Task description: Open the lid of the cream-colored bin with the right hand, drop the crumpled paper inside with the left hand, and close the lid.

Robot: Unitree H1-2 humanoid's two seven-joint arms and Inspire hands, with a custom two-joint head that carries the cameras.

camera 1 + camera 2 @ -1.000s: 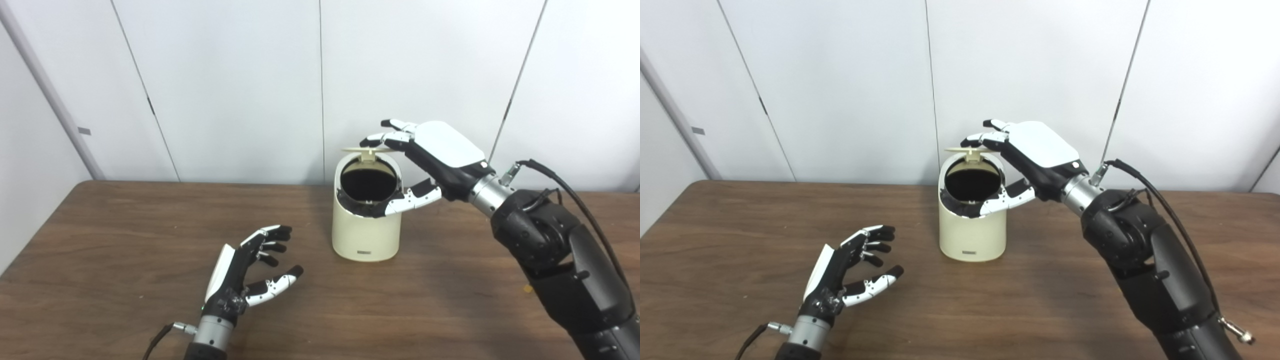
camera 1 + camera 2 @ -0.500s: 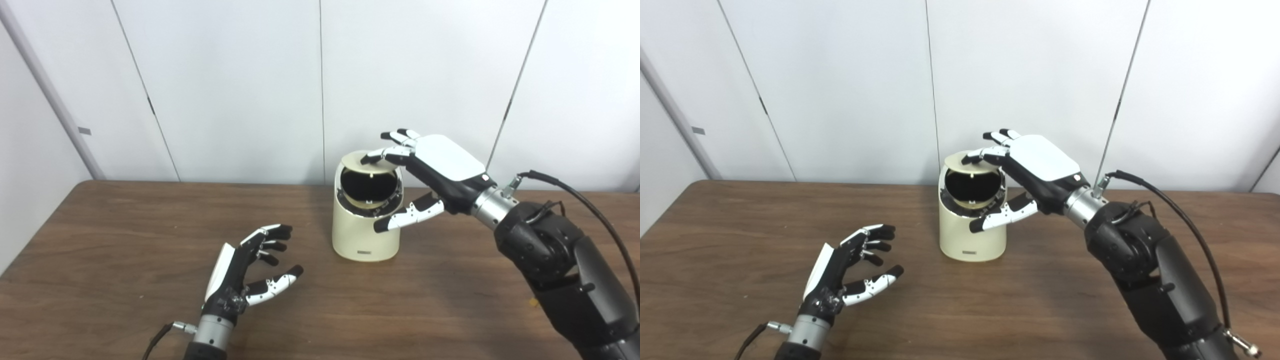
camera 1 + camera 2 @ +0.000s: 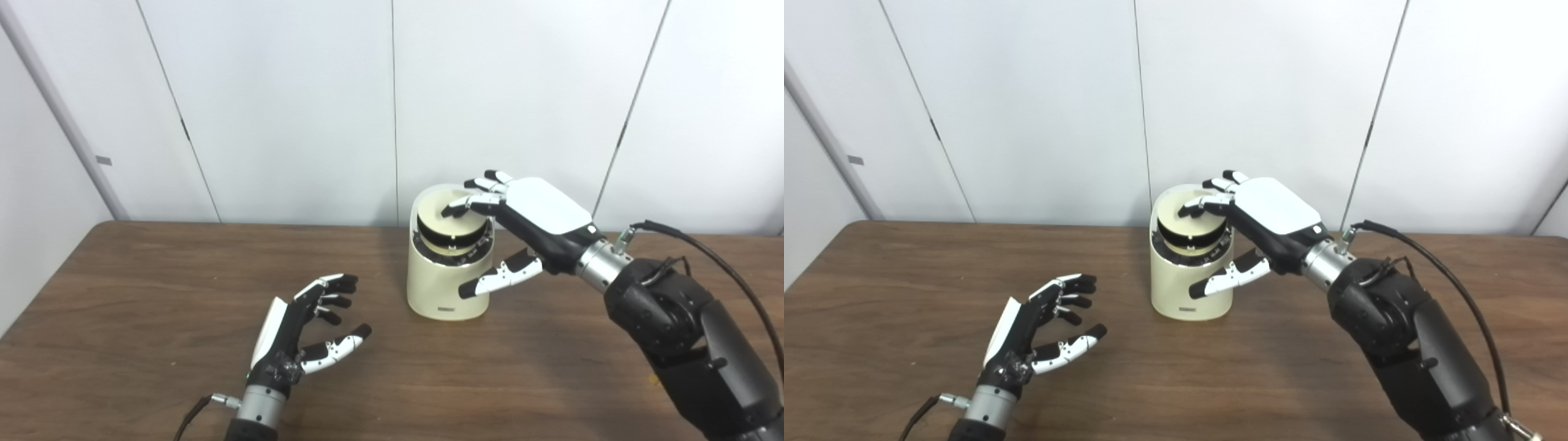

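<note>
On the table (image 3: pixel 122 294): a wide brown wood-grain top is carrying everything, running up to a white panelled wall.
Right arm: it is reaching in from the right side, wrist angled down toward the bin.
Bin (image 3: pixel 450 288): the cream-colored bin is standing upright near the middle of the table toward the back, its long axis vertical and its mouth tilted toward the robot.
Right robot hand (image 3: pixel 527 223): it is sitting over the bin's top from the right, fingers spread and gripping nothing, with fingertips (image 3: pixel 456 208) pressing on the lid and the thumb hanging free beside the front wall.
Left robot hand (image 3: pixel 300 334): it is resting low, well apart from the bin to its front-left, palm turned inward, fingers loosely curled apart and empty.
Lid (image 3: pixel 1191 211): the round disc is lying partway down, with a dark gap showing along the front rim.
Key relation: the lid is directly under the right fingertips, so a downward push looks likely to seat it.
Paper: none showing anywhere; presumably inside the bin.
</note>
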